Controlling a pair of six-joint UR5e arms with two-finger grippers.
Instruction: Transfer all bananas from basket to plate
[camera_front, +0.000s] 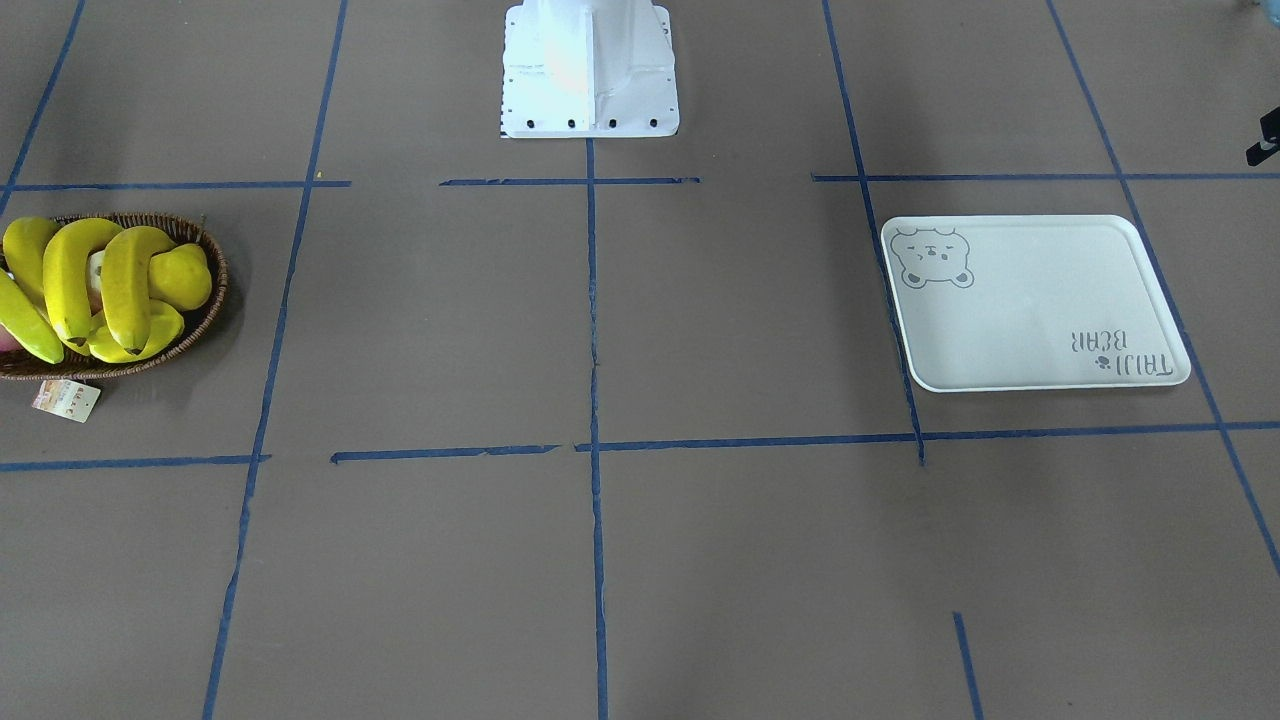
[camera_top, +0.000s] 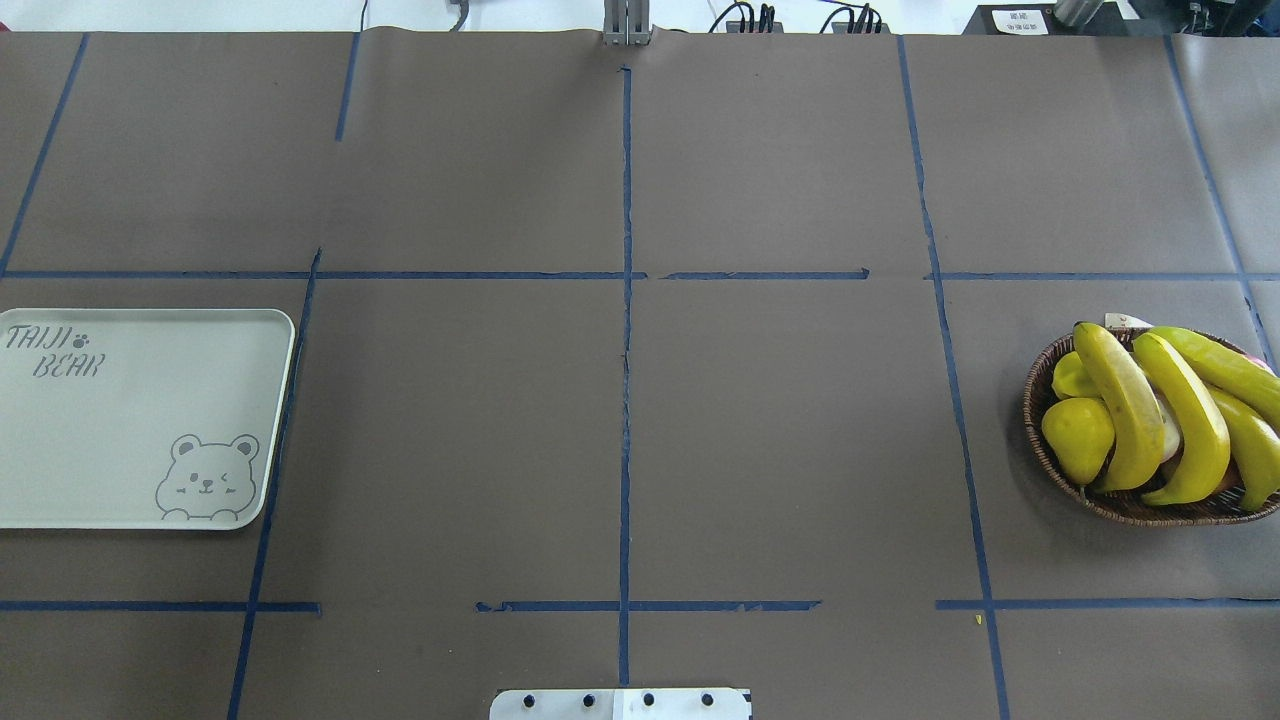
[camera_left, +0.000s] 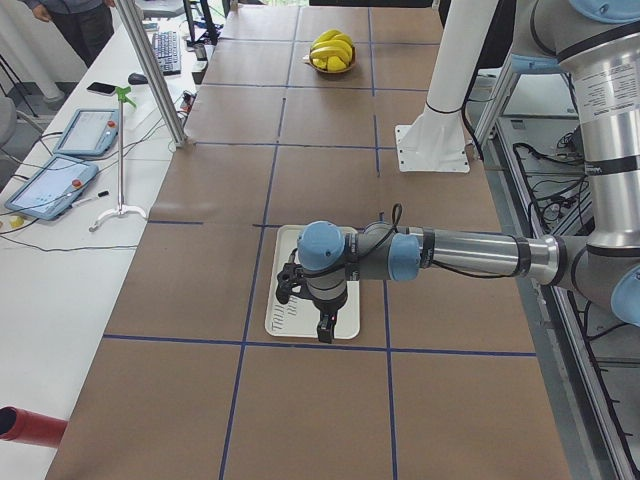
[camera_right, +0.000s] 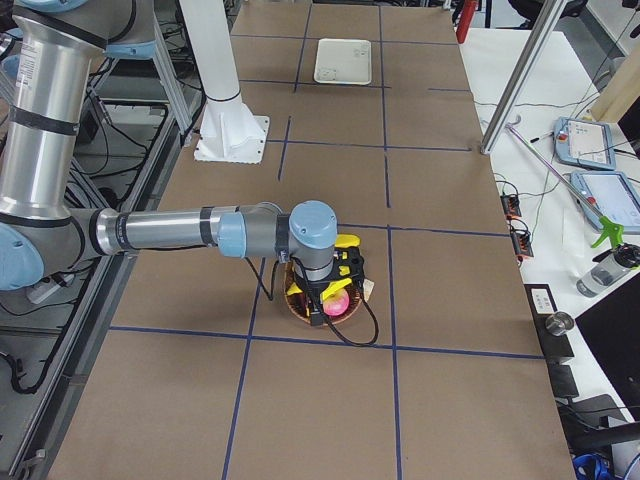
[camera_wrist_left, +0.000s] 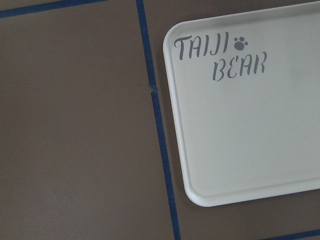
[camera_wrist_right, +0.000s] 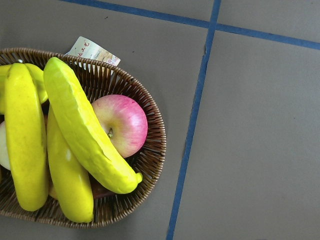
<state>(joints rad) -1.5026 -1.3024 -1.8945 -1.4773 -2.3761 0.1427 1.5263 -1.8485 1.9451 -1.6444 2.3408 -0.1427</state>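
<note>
The bananas (camera_wrist_right: 85, 135) are smooth and glossy, with a plastic-like sheen. The basket (camera_wrist_right: 154, 147) is rough woven wicker, dark brown. The apple (camera_wrist_right: 122, 122) has a shiny skin. The tag (camera_wrist_right: 92, 51) is printed paper. The plate (camera_wrist_left: 240, 140) is smooth, matt and off-white, seemingly plastic. The table cover (camera_top: 780, 440) looks like matt brown paper, crossed by blue tape (camera_top: 626, 400). The left arm (camera_left: 470, 255) is silvery metal with blue caps.

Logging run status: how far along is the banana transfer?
Done: nothing; the plate is bare. In hand: no banana is held. The right gripper hangs over the basket and the left gripper over the plate; I cannot tell whether either is open or shut. Left: all four bananas lie in the basket, so every transfer remains.
</note>
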